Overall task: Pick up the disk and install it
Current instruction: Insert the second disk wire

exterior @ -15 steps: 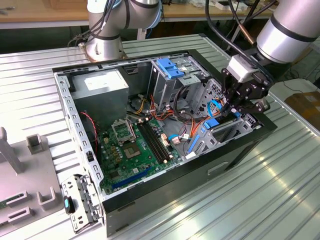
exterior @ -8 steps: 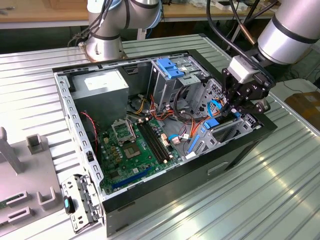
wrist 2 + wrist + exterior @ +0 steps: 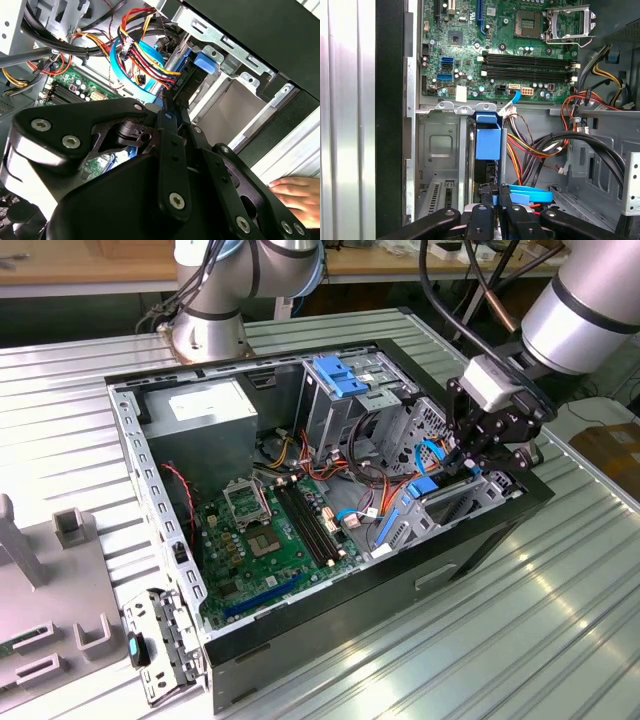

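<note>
The disk (image 3: pixel 487 142) stands on edge in the drive bay at the front of the open computer case (image 3: pixel 480 540). Its blue plastic frame faces me, with dark metal showing below it. In the exterior view the disk (image 3: pixel 424 487) sits low in the bay at the case's right end, and my gripper (image 3: pixel 456 464) reaches down onto it from above. The gripper (image 3: pixel 495 198) has its black fingers (image 3: pixel 481 207) pinched together on the disk's upper edge. In the second wrist view the gripper (image 3: pixel 168 107) meets the disk (image 3: pixel 193 80) just below the frame's blue tab.
The green motherboard (image 3: pixel 280 530) lies on the case floor. A grey power-supply box (image 3: pixel 200 408) sits at the back and a blue bracket (image 3: pixel 340 375) on the upper cage. Coloured wires and a blue flat cable (image 3: pixel 530 193) run beside the bay. A person's hand (image 3: pixel 295 192) rests outside the case.
</note>
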Tool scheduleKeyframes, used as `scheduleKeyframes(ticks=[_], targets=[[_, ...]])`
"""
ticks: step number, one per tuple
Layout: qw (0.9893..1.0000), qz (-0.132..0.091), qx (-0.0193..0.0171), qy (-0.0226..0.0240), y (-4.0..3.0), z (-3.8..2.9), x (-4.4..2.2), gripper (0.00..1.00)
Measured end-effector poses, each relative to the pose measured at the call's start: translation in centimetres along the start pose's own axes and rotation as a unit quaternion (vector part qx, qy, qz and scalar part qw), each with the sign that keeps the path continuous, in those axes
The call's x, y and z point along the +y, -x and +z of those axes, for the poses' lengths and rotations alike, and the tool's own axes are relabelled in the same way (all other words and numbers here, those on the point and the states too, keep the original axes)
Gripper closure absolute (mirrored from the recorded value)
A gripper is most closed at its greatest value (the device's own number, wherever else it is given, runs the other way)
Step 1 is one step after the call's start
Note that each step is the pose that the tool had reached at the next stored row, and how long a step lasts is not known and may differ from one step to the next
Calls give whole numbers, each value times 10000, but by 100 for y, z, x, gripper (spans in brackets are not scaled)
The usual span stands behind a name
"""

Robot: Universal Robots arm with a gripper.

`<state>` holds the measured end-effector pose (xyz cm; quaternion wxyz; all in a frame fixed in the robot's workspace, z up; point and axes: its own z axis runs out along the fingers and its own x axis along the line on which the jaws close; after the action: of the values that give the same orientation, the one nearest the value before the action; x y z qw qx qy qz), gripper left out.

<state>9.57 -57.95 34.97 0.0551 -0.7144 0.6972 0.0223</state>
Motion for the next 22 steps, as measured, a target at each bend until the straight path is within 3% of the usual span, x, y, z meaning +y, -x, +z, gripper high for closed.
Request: scheduleKeyframes(ticks=[7,9,13,14,17,22], targets=[[9999,149,10,-16,-3,23,1,84],[9999,147,46,-16,0,23,1,84],[9999,146,78,-16,42,27,0,84],[9998,144,125,-15,67,31,0,84],[9997,141,178,-14,72,32,-1,84],[9997,141,185,-14,91,37,-1,84]])
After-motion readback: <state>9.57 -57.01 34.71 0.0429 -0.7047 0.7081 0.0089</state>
